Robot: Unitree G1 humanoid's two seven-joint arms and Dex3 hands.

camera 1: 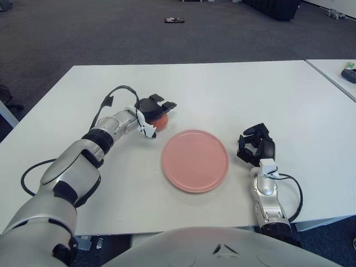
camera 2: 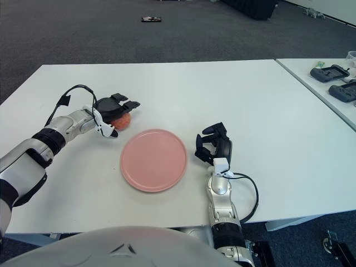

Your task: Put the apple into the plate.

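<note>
The left arm extends forward and inward across the white table (camera 1: pixel 233 94) from its near left corner, forearm angled toward the table's middle, with a black cable looping above the wrist. The left hand (camera 1: pixel 151 109) sits palm-down over the apple (camera 1: pixel 161 120), its dark palm covering the top of the fruit. Two black fingers (camera 1: pixel 165 103) project past the apple toward the far edge, and a white-tipped digit lies against the apple's near side. The fingers are spread around the apple, not closed in a grasp; the fruit rests on the tabletop.

The apple, red-orange, lies left of the table's centre, just beside the far-left rim of the pink plate (camera 1: pixel 194 161) and not inside it. The plate lies flat, nearer the near edge than the far edge, roughly midway between the two hands.

The right arm rises from the near edge, right of the plate, with the forearm pointing away from the robot. The right hand (camera 1: pixel 256 146) shows just right of the plate, apart from its rim, fingers bent inward and holding nothing.
</note>
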